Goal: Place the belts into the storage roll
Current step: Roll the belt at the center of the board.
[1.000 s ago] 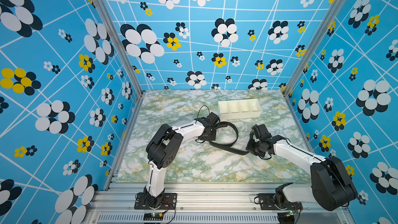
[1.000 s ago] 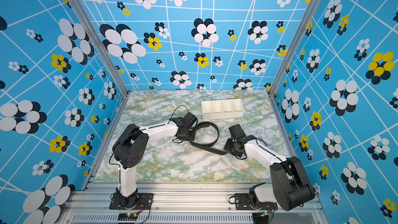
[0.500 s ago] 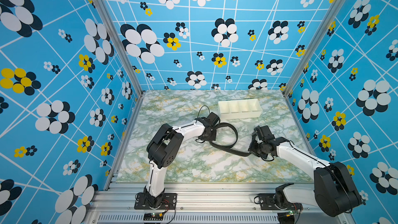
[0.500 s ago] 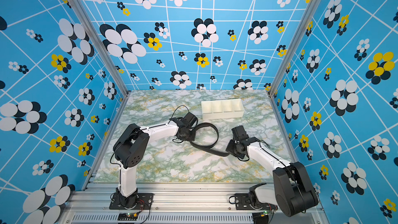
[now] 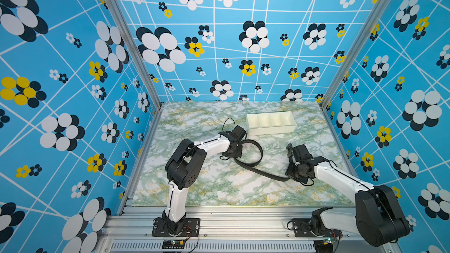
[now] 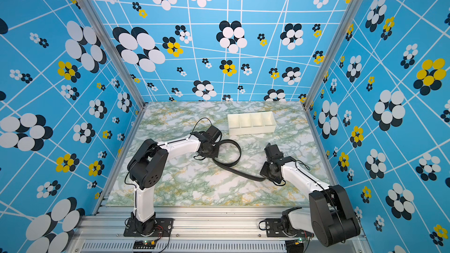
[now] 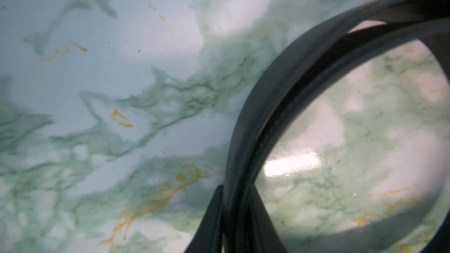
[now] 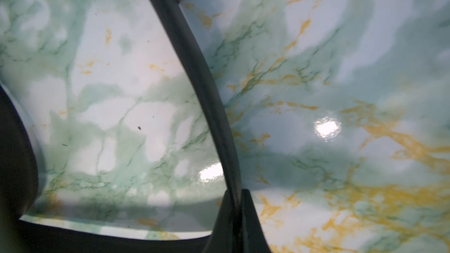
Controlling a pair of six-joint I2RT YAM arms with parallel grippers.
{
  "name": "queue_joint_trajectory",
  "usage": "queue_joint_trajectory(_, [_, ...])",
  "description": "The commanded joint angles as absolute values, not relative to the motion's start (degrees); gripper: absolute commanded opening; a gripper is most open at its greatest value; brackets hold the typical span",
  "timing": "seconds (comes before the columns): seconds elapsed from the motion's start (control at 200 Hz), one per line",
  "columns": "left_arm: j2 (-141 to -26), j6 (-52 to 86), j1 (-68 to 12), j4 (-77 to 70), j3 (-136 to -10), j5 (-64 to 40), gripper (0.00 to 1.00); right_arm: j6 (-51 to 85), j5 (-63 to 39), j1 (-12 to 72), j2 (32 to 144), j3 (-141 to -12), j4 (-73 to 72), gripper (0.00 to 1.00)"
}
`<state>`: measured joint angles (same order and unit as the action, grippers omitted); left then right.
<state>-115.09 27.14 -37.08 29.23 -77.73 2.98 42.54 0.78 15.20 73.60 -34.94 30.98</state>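
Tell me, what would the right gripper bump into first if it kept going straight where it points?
The right gripper is shut on the belt and seems to point down, so past that belt it would likely meet the marble table first; how near is unclear.

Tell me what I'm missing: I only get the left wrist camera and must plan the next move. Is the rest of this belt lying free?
Observer: No. The right gripper is shut on the belt, on the stretch that trails out of the loop.
Operator: Where's the tray?
Observer: The tray sits toward the back of the table, beyond the left gripper and apart from the belt.
Operator: Anything in it?
Observer: All four compartments look empty in both top views.
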Motion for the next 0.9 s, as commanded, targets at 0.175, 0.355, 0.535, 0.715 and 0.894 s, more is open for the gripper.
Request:
queue_joint_trajectory(0.175, [-120.1,23.7,-33.5,37.6,-75.9,9.6,0.2,39.2,4.6,10.8,69.6,-32.6,37.9,0.0])
queue_joint_trajectory(0.355, [-120.7,23.1,-33.1,37.7,-76.0,9.5,0.2,37.7,4.2,8.0,67.9,-31.8,39.0,0.0])
queue_joint_trajectory(0.535, [-120.8,22.7,-32.9,37.8,-75.6,9.8,0.2,36.1,3.9,4.1,66.2,-31.3,40.1,0.0])
queue_joint_trajectory(0.715, [-120.7,22.4,-32.5,37.9,-75.4,9.9,0.2,36.2,3.0,1.8,65.2,-30.8,40.1,0.0])
queue_joint_trajectory(0.894, [-120.8,21.8,-32.1,38.2,-75.4,10.1,0.19,36.2,3.1,-0.2,64.5,-30.7,40.2,0.0])
